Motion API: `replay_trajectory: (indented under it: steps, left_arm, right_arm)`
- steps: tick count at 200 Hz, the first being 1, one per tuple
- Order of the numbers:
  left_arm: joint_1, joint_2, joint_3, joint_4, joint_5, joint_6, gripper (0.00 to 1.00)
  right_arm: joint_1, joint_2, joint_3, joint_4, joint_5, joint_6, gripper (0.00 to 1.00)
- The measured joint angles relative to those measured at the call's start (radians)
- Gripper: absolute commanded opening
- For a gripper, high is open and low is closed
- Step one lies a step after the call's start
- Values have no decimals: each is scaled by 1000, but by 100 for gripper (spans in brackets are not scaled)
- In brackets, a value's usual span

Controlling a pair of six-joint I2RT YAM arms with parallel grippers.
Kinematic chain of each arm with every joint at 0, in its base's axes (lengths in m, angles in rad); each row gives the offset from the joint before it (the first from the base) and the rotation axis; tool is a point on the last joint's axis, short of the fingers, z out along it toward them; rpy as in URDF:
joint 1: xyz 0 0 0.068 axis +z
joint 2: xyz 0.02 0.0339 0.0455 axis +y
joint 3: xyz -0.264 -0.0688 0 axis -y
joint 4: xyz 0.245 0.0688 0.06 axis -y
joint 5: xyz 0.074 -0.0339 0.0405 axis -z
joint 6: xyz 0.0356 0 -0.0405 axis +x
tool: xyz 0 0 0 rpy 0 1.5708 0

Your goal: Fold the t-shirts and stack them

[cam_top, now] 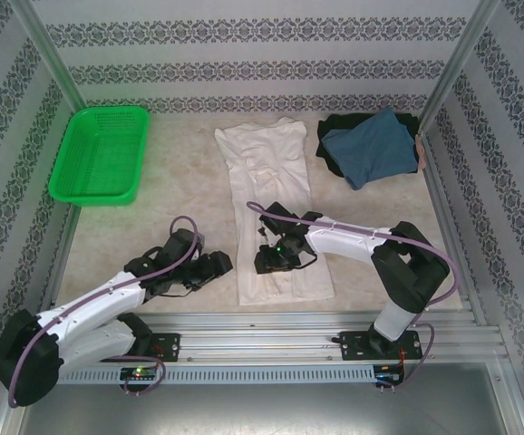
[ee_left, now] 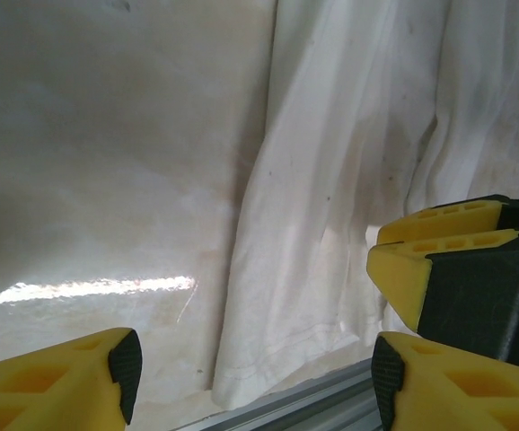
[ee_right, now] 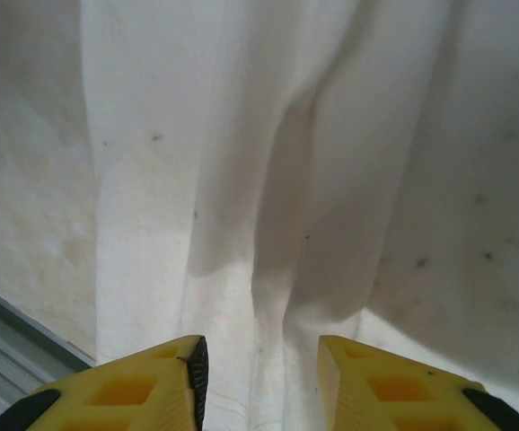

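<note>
A white t-shirt (cam_top: 266, 172) lies lengthwise down the middle of the table, its hem toward the near edge. A dark teal-blue t-shirt (cam_top: 371, 149) rests on a black one (cam_top: 334, 127) at the back right. My right gripper (cam_top: 269, 260) is down on the white shirt's lower part. In the right wrist view it (ee_right: 262, 382) stands open astride a raised fold of the white cloth (ee_right: 268, 135). My left gripper (cam_top: 221, 265) sits just left of the hem. It (ee_left: 255, 382) is open, with the hem corner (ee_left: 241, 377) and bare table between its fingers. The right gripper's yellow fingers (ee_left: 439, 242) show beside it.
A green mesh basket (cam_top: 99, 154) stands at the back left. The metal rail of the near table edge (ee_left: 304, 404) runs right under the shirt's hem. Patterned walls close in the table on the left, back and right.
</note>
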Motion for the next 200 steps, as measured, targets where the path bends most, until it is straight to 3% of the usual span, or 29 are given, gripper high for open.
replay_trajectory:
  steps: [54, 80, 121, 143, 158, 178, 200]
  left_arm:
    - [-123, 119, -23, 105, -51, -90, 63]
    - [-170, 195, -25, 152, -73, -127, 61]
    - [-203, 269, -20, 182, -113, -173, 58]
    - [-213, 298, -7, 175, -130, -192, 58]
    - [-221, 314, 11, 156, -142, -199, 58]
    - [-236, 345, 46, 117, -163, -208, 58]
    - [-249, 369, 70, 89, -184, -220, 58]
  right_arm:
    - [10, 16, -10, -38, 96, 24, 6]
    - [10, -9, -65, -27, 129, 70, 0]
    - [9, -125, -173, 8, 134, 176, 1]
    - [5, -149, -210, 40, 131, 221, 8]
    - [3, -149, -224, 52, 129, 243, 19]
    - [-3, -157, -228, 49, 128, 268, 43]
    - [-24, -232, -231, 14, 132, 270, 52]
